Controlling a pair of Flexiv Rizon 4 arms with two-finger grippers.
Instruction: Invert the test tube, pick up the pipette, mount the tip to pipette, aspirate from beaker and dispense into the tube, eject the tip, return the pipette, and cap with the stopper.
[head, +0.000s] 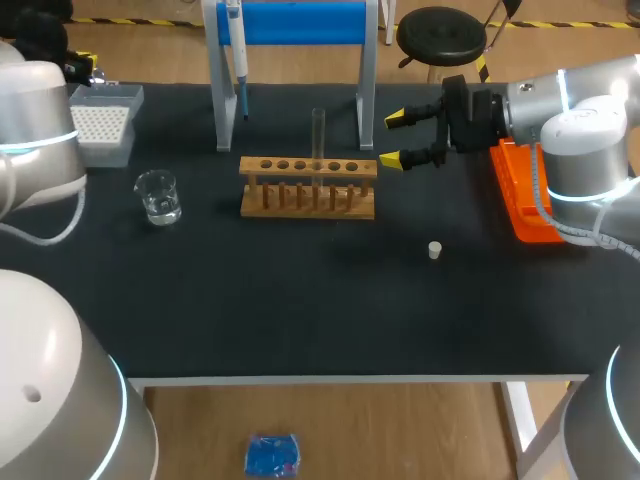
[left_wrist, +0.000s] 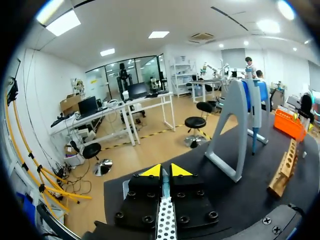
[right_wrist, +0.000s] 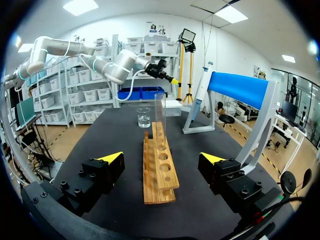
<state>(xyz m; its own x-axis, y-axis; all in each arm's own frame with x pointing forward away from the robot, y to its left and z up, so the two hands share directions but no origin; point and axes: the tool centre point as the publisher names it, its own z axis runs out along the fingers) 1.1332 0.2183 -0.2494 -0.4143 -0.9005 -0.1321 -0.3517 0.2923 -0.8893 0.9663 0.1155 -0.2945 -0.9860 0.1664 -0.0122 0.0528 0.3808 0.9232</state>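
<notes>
The right arm's claw (head: 397, 138) hung spread wide and empty right of centre in the upper half of the head view, near the right end of the light wooden test-tube rack (head: 308, 186) and touching nothing. The right wrist view showed the rack (right_wrist: 160, 167) ahead of that claw (right_wrist: 162, 159), lined up with the gap between its parted fingers. A clear glass test tube (head: 318, 135) stood upright in one of the rack's middle holes.

The left claw (left_wrist: 165, 172) was clenched on something thin, its yellow tips nearly together. The white pipette (head: 236, 55) hung on the blue-and-grey stand (head: 300, 25) at the top centre of the frame, behind the rack. A small glass beaker (head: 158, 196) stood on the black bench (head: 300, 310) at the left, and a white pipette-tip box (head: 103, 122) sat beyond it toward the upper left. The small white stopper (head: 434, 250) lay alone right of centre, well apart from the rack. An orange plastic tray (head: 522, 195) rested at the right edge, under the right arm.
</notes>
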